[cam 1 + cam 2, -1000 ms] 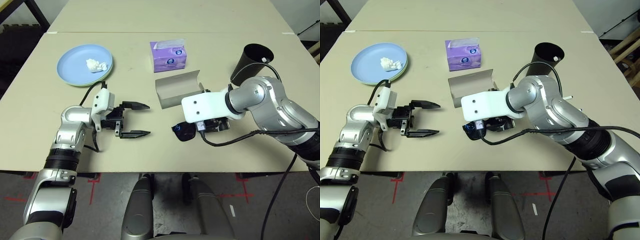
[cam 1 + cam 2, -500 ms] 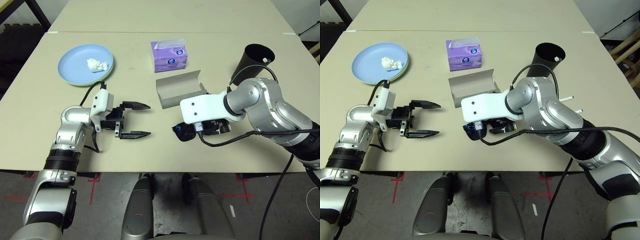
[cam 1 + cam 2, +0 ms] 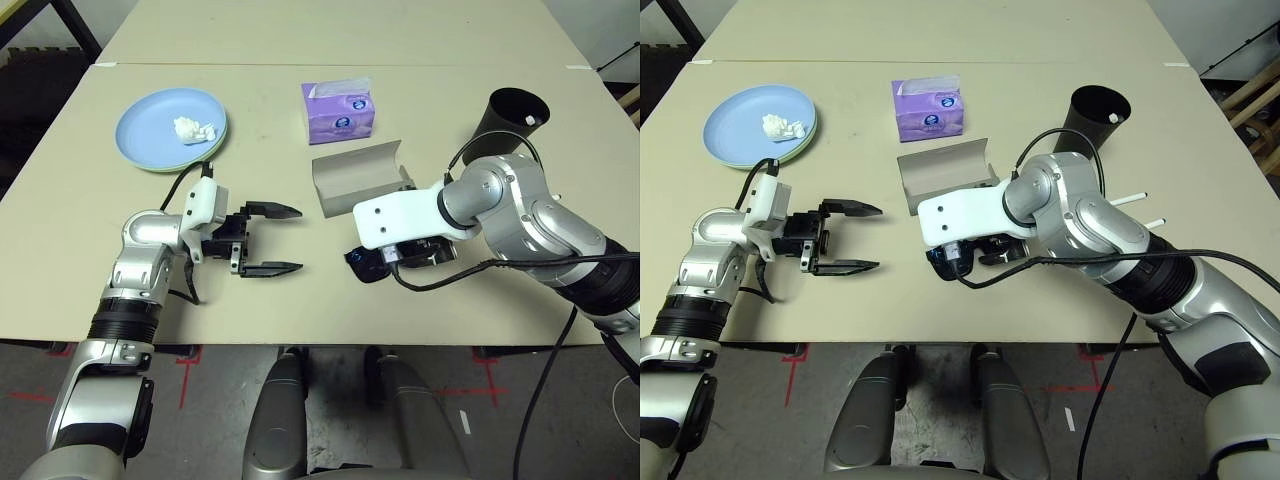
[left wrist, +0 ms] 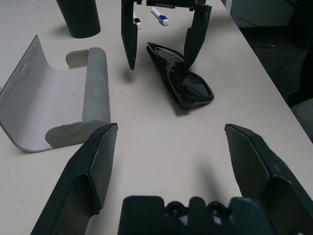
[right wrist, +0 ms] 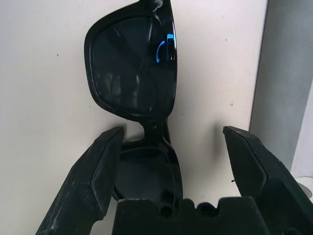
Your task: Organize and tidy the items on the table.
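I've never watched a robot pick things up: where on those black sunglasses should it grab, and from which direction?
Probably at the narrow bridge between the lenses, coming down from above. The black sunglasses lie folded flat on the table, so only a top approach lets the fingers straddle them. The right gripper already hangs open over them, one finger on each side of the frame, beside the open grey case.

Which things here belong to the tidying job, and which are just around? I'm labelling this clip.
Job: light blue plate, tissue wad, sunglasses, glasses case, pens, black cup.
Around: purple tissue box.
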